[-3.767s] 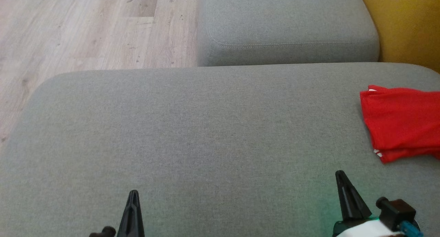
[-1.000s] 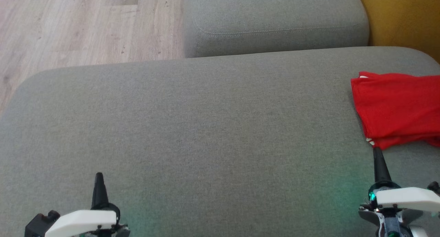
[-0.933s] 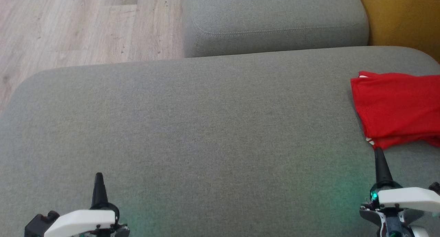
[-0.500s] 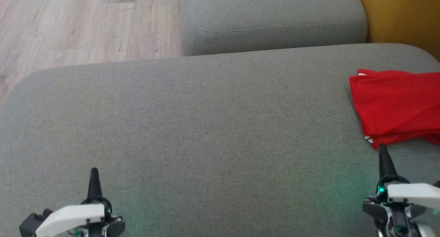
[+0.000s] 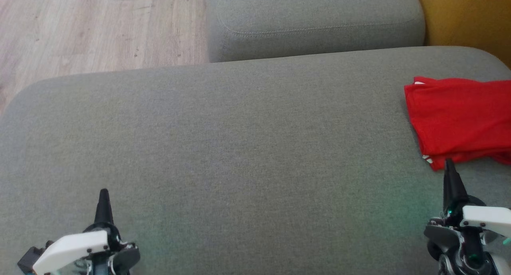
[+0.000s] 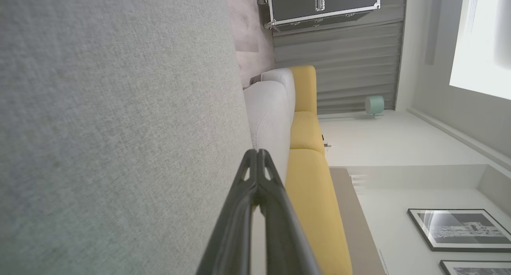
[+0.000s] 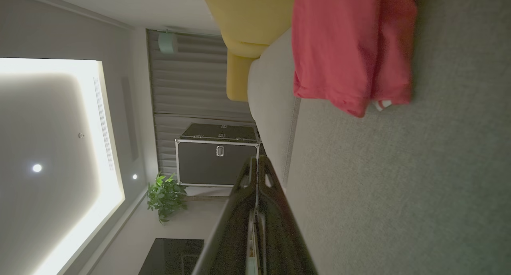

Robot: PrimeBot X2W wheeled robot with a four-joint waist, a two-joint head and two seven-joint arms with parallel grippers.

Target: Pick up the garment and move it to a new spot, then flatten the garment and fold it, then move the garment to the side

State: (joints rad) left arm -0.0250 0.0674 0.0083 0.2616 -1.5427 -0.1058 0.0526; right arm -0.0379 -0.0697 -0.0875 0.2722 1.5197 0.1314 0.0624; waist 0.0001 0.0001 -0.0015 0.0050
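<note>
I'm seeing the red garment (image 5: pixel 459 119) lying folded at the frame's right edge on the grey cushion (image 5: pixel 239 147). The left gripper (image 5: pixel 103 194) and right gripper (image 5: pixel 448 165) are sitting clenched and empty. I'm judging the move-aside step nearly done; next calls for clearing the corner without snagging.

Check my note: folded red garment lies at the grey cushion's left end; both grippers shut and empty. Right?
No. The head view shows the red garment at the right end of the grey cushion. The left gripper and right gripper are shut and empty.
</note>
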